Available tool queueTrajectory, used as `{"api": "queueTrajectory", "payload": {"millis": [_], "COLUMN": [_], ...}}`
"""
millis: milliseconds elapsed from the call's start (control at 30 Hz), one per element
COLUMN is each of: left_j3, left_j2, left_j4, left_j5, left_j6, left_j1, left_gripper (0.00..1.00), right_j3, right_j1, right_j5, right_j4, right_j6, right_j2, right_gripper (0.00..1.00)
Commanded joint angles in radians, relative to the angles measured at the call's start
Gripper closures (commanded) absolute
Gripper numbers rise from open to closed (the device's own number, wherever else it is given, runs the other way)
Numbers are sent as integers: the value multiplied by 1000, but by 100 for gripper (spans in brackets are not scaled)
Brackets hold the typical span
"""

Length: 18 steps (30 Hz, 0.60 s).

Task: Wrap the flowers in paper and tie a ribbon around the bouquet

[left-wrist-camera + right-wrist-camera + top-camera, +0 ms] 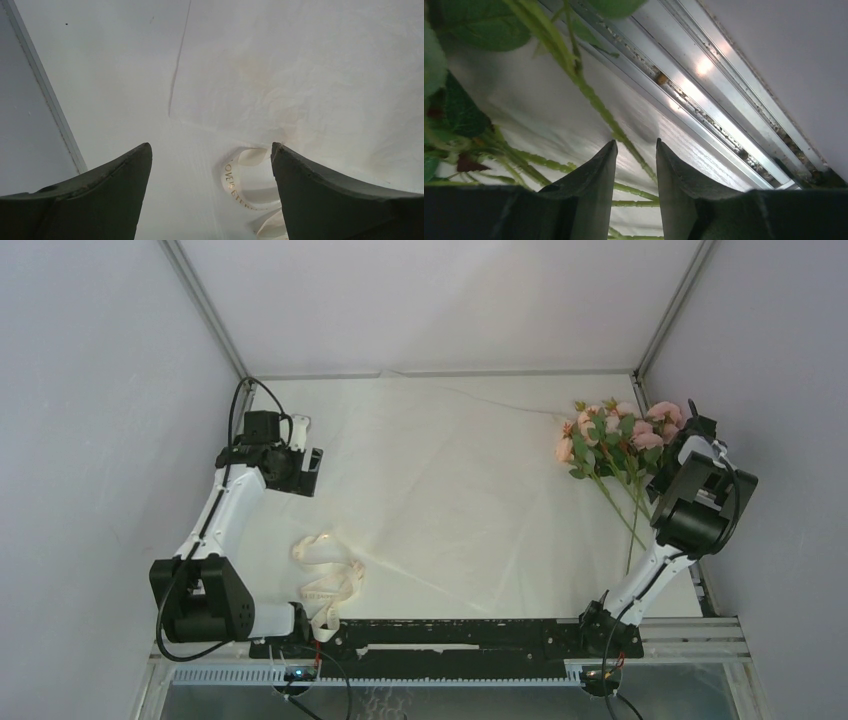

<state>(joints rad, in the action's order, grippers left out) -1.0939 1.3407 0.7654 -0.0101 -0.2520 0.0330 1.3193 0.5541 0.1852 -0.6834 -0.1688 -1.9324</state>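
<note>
The paper point(450, 500) lies spread flat over most of the table. The flowers point(615, 435), pink blooms on green stems, lie on its far right side. My right gripper point(636, 145) hangs low over the stems point(599, 105), its jaws a narrow gap apart; several stems cross under that gap and I see no pinch. In the top view its body point(700, 485) hides its fingertips. The ribbon point(325, 580) lies in loose loops at the near left. My left gripper point(308, 472) hovers wide open above the table, the ribbon point(240, 177) showing beside its right finger point(320, 195).
An aluminium rail point(704, 100) runs along the table's right edge, close beside the right gripper, with the grey wall point(790, 390) behind it. Another wall point(90, 390) and rail point(45, 95) bound the left side. The arms' mounting bar point(450, 635) crosses the near edge.
</note>
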Motion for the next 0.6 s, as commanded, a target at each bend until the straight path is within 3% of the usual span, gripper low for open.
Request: {"api": "queueTrajectory", "payload": {"millis": [0, 167, 300, 567], "left_j3": [-58, -50, -49, -46], "left_j2": [-37, -40, -44, -54], "left_j4": [-11, -18, -20, -8], "left_j5": [3, 0, 2, -45], "left_j6": [11, 6, 5, -12], "left_j1": [-1, -1, -2, -2], "left_gripper": [8, 7, 8, 7], "right_j3": [49, 51, 57, 52], "right_j1": [1, 1, -4, -85], "right_j5": [-25, -37, -34, 205], "right_j4": [4, -1, -11, -17], "right_j6": [38, 49, 69, 46], "right_j2": [-41, -71, -34, 306], "right_gripper": [56, 60, 100, 100]}}
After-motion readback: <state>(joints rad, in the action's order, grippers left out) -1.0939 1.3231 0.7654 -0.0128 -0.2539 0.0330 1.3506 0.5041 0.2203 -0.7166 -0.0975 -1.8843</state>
